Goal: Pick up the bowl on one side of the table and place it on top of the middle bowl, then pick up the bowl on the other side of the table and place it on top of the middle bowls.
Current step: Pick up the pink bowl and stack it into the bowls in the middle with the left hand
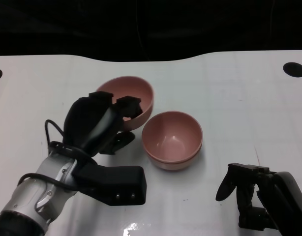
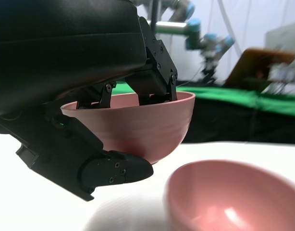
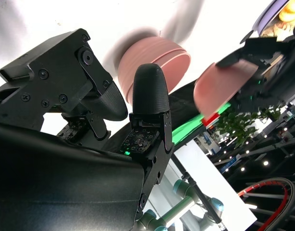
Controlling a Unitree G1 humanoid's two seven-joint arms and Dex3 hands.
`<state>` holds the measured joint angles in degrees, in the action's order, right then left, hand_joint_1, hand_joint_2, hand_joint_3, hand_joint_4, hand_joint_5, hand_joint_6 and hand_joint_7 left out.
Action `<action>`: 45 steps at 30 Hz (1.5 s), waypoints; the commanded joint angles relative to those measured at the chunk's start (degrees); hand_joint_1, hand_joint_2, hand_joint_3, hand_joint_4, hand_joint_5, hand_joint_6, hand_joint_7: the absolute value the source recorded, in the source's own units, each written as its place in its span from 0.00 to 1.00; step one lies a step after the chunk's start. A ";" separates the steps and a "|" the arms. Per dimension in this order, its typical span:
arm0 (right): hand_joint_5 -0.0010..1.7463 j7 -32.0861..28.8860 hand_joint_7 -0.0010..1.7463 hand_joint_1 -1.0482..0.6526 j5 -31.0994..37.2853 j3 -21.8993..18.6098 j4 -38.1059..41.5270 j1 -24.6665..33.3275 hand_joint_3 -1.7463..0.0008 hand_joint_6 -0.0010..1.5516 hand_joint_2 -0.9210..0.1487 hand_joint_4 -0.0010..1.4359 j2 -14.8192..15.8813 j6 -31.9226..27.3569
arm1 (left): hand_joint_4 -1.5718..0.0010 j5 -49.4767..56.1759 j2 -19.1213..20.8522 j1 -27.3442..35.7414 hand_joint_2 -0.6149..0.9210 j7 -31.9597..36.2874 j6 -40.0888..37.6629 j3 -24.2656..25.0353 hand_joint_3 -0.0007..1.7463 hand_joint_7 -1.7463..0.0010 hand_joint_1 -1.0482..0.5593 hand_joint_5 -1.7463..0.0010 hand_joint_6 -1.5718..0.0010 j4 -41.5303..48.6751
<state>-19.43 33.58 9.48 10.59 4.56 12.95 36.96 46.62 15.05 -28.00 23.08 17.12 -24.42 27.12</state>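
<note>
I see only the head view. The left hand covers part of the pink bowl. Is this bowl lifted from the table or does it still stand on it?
Observer: The left wrist view shows the held bowl in the air, its base clear of the white table.
Operator: How does the left hand grip it?
Observer: Fingers hook over the rim into the bowl, and another finger presses against the outside of its wall.
Operator: Is it above the middle bowl already?
Observer: No. In the wrist view the middle bowl lies lower and off to one side, with a gap between them.
</note>
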 commanded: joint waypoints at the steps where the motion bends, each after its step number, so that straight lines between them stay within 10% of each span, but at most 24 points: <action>1: 1.00 0.38 0.81 0.57 -0.62 -0.03 0.08 0.28 0.06 0.56 0.74 0.65 0.74 0.06 | 0.43 -1.45 -0.65 -1.58 0.70 1.19 2.52 0.05 0.66 0.16 0.51 0.00 0.50 1.67; 25: 1.00 1.24 0.81 0.57 -0.62 -0.36 -0.88 0.77 0.07 0.56 0.72 0.65 0.84 -0.48 | 0.45 -3.75 -5.82 -4.40 0.72 -9.92 7.21 -4.57 0.66 0.24 0.49 0.00 0.47 4.98; 33: 1.00 1.06 0.81 0.57 -0.45 -0.30 -0.74 0.67 0.07 0.55 0.72 0.65 0.84 -0.20 | 0.48 1.97 -4.66 -5.64 0.80 -9.52 4.34 -7.32 0.44 0.43 0.51 0.13 0.44 5.10; 37: 1.00 1.26 0.82 0.56 -0.57 -0.24 -0.75 0.63 0.07 0.55 0.72 0.65 0.82 -0.30 | 0.58 5.35 -3.73 -5.92 0.99 -10.41 1.52 -9.02 0.15 0.75 0.42 0.33 0.49 3.71; 41: 1.00 1.40 0.81 0.56 -0.45 -0.30 -1.13 0.72 0.08 0.55 0.72 0.65 0.90 -0.56 | 0.73 8.06 -1.81 -5.84 1.00 -13.12 -0.04 -11.05 0.25 0.95 0.24 0.68 0.64 1.76; 45: 1.00 1.70 0.81 0.56 -0.76 -0.34 -1.14 0.75 0.09 0.55 0.71 0.65 0.97 -0.58 | 0.79 7.69 -1.35 -5.61 1.00 -15.81 -1.07 -11.30 0.28 1.00 0.18 0.75 0.70 0.34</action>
<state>-18.30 33.61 9.38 10.16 4.95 13.08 36.75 54.28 12.62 -33.47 8.91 16.65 -35.58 28.37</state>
